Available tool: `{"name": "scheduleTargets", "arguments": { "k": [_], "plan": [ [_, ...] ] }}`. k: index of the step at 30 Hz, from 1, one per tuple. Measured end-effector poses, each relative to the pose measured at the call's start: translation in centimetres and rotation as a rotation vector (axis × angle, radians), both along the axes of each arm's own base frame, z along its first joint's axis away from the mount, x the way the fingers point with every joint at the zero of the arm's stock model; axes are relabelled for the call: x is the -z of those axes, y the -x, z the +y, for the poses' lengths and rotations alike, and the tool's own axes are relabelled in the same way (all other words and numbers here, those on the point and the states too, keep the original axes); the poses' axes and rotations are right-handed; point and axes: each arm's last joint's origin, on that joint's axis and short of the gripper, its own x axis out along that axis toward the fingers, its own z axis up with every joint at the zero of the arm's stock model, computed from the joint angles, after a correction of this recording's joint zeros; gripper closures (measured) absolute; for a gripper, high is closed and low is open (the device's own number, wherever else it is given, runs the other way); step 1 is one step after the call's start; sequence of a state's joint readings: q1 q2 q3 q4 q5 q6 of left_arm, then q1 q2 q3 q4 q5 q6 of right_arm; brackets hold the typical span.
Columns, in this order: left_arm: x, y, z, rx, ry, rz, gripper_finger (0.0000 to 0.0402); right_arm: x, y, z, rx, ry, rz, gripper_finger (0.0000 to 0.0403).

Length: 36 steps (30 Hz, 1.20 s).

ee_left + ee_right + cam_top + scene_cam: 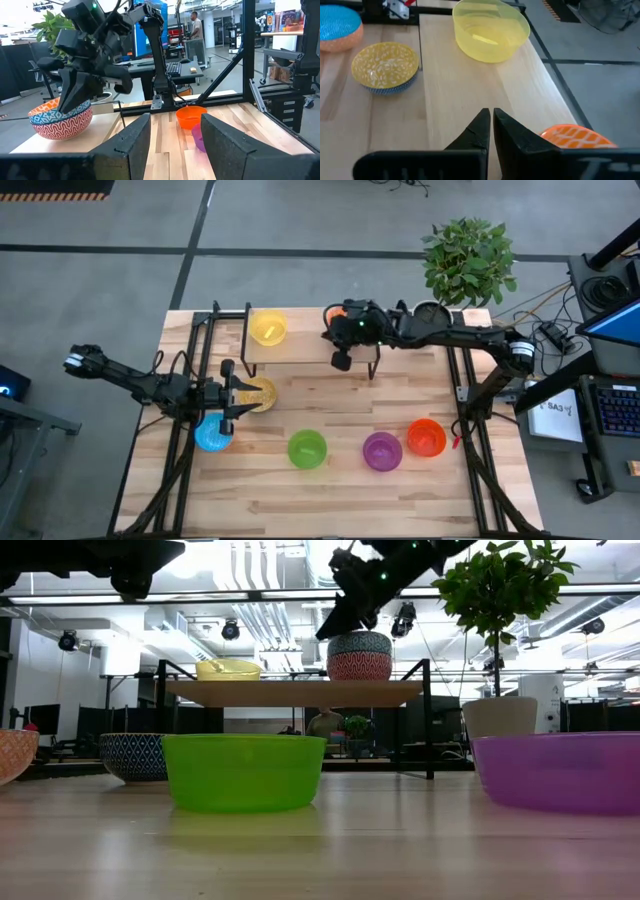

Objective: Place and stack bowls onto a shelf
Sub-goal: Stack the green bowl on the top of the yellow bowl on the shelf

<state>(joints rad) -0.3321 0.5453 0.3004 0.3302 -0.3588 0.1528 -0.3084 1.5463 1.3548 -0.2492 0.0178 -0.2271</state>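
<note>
Wooden shelf (300,350) stood at the far side of the desk (330,480), carrying a plain yellow bowl (268,327) toward its left end and a stacked pair toward its right end: a blue-and-white patterned bowl (360,643) nested in an orange patterned bowl (360,666). The right claw (491,120) hung above the shelf just beside that stack, its fingers clenched together with nothing between them. The left claw (226,395) hovered over the left part of the desk, released and empty, between the gold-speckled bowl (254,393) and the light blue bowl (213,434); whether it touched either could not be told. On the desk's near half, in a row from left to right, sat the light blue bowl, a green bowl (307,449), a purple bowl (382,451) and an orange-red bowl (426,437), each apart from its neighbour. A potted plant (468,260) stood at the far right corner, beyond the shelf. A person (197,27) was visible in the room behind the desk.
</note>
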Motion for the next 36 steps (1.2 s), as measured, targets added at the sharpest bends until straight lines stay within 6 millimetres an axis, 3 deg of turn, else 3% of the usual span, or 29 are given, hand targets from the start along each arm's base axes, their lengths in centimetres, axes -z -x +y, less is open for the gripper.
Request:
{"name": "scheduleTargets", "arguments": {
  "k": [4, 8, 12, 16, 20, 25, 32, 36],
  "plan": [
    [0.0, 0.0, 0.0, 0.0, 0.0, 0.0, 0.0244, 0.4, 0.2, 0.1, 0.018, -0.022, -0.038, 0.039],
    [0.0, 0.0, 0.0, 0.0, 0.0, 0.0, 0.0244, -1.3, 0.8, 1.6, -0.011, -0.009, -0.106, 0.039],
    [-0.1, 0.0, 0.0, 0.0, 0.01, -0.006, 0.0244, -3.2, 2.2, 4.9, -0.1, -0.002, -0.151, 0.039],
    [-0.4, -0.1, 0.1, -0.042, 0.043, -0.039, 0.0245, -3.3, 4.5, 8.9, -0.215, 0.0, -0.16, 0.039],
    [-0.3, -0.4, 0.2, -0.107, 0.126, -0.051, 0.0251, -1.9, 7.3, 12.0, -0.311, -0.018, -0.211, 0.039],
    [0.0, -1.2, -0.1, -0.079, 0.273, -0.048, 0.0263, 1.3, 10.7, 14.6, -0.397, -0.067, -0.257, 0.039],
    [1.7, -3.4, -0.9, -0.071, 0.524, 0.012, 0.0282, 5.3, 13.5, 15.6, -0.446, -0.104, -0.284, 0.039],
    [2.1, -5.1, -1.6, -0.075, 0.72, 0.158, 0.0289, 6.5, 14.2, 15.5, -0.448, -0.098, -0.312, 0.039]
  ]
}}
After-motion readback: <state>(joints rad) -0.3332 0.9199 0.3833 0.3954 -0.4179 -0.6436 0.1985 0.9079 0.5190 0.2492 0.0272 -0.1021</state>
